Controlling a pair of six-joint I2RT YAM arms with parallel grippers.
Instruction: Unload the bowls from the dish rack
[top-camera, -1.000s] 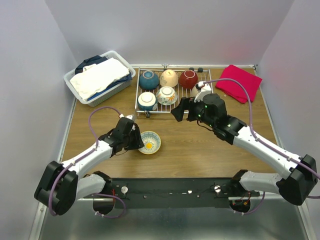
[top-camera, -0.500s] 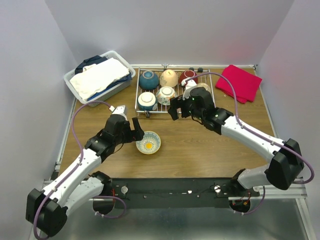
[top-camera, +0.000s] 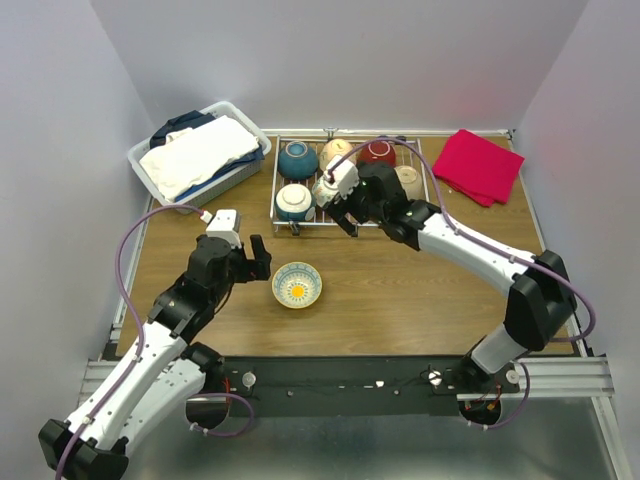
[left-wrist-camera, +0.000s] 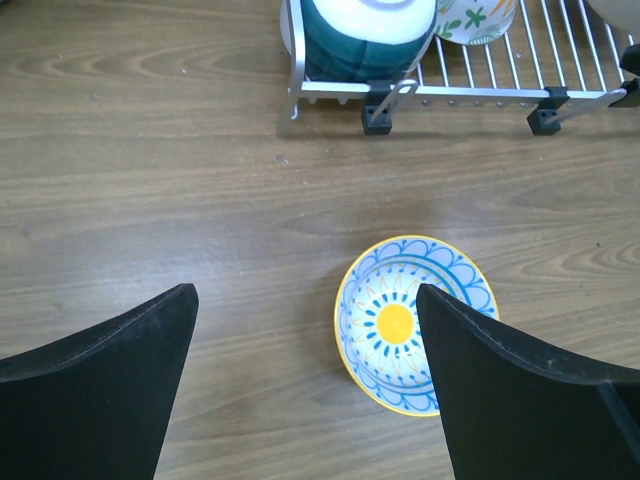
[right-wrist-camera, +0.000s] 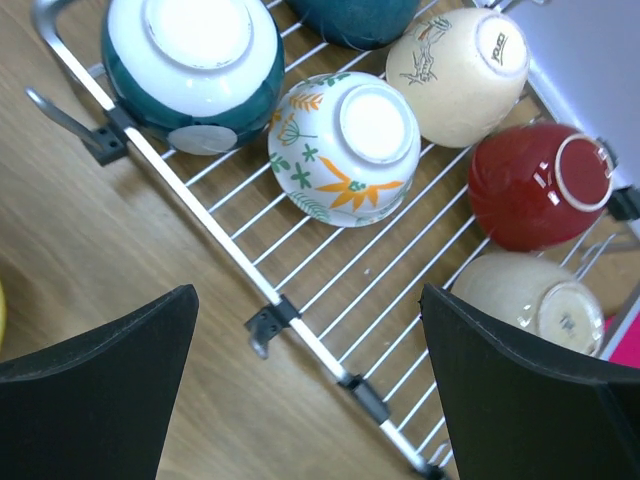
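The left gripper (left-wrist-camera: 303, 290) is hanging well above the wooden table (top-camera: 420, 290) with its jaws spread wide and gripping nothing. Its right finger (left-wrist-camera: 520, 400) is overlapping one edge of a small upright ceramic bowl with a blue-and-yellow sunburst pattern (left-wrist-camera: 395, 325), which is sitting on the table in front of the flat silver wire dish rack (left-wrist-camera: 480, 92). The left arm is reaching forward and rightward from its base, with the wrist pointing more sideways than down.

The right gripper (right-wrist-camera: 307, 290) is also standing wide open and empty, hovering over the rack's near rail (right-wrist-camera: 300, 330). The right arm is stretching leftward and away from its base, bending at the elbow.

Six bowls are lying upside down in the rack: a teal-and-white one (right-wrist-camera: 195, 75), an orange-green floral one (right-wrist-camera: 345, 145), a cream one (right-wrist-camera: 460, 75), a dark red one (right-wrist-camera: 530, 190), a beige one (right-wrist-camera: 525, 300) and a dark teal one (right-wrist-camera: 355, 15).

A white plastic basket of laundry (top-camera: 200, 155) is sitting left of the rack and a folded red cloth (top-camera: 478, 165) right of it.
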